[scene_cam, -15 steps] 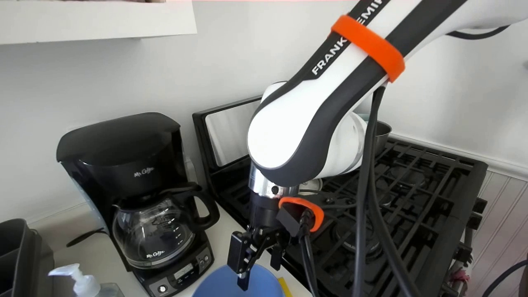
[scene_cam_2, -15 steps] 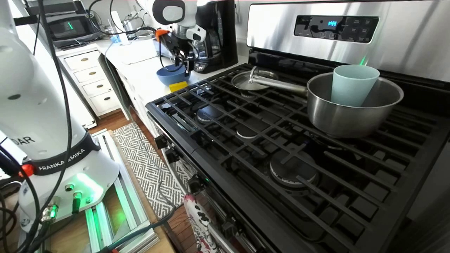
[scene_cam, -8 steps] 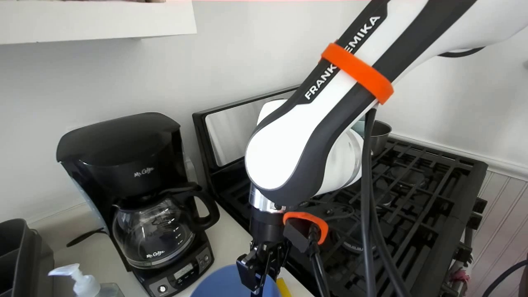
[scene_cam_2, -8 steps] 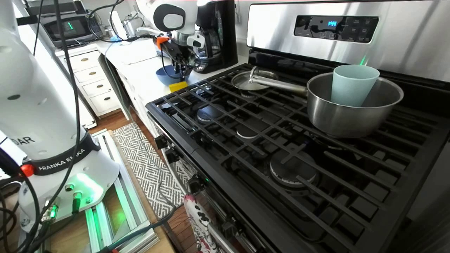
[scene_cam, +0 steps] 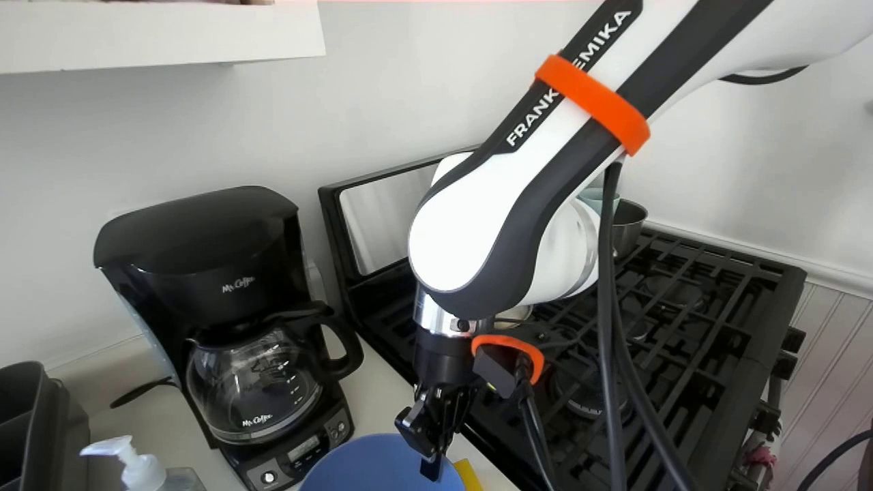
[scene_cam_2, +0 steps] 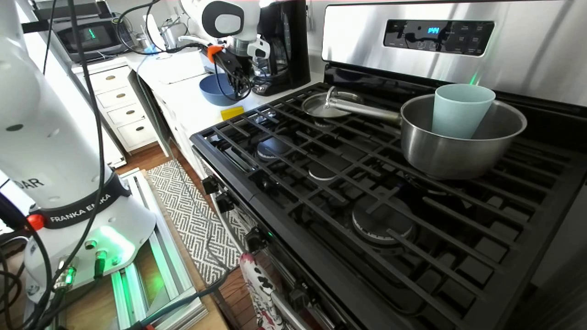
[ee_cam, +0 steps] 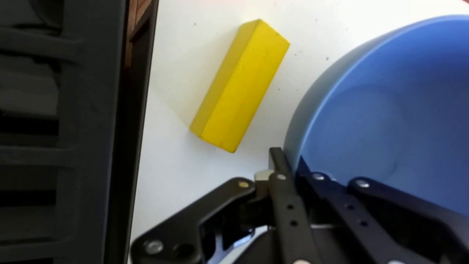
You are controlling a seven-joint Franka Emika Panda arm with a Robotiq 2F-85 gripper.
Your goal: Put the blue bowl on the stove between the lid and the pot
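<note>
The blue bowl sits over the white counter beside the stove. My gripper is shut on its near rim, one finger inside the bowl and one outside. In an exterior view the bowl seems slightly raised, with the gripper at its stove-side edge; whether its base touches the counter is unclear. On the stove's back grates lies the silvery lid. Further along stands the steel pot, its long handle pointing toward the lid.
A pale green cup stands inside the pot. A yellow block lies on the counter between bowl and stove edge. Close behind the bowl is a black coffee maker, with a soap pump nearby.
My gripper went down to the bowl's rim and closed on it. Since then it has risen slightly, and the bowl has shifted up and away from the yellow block.
</note>
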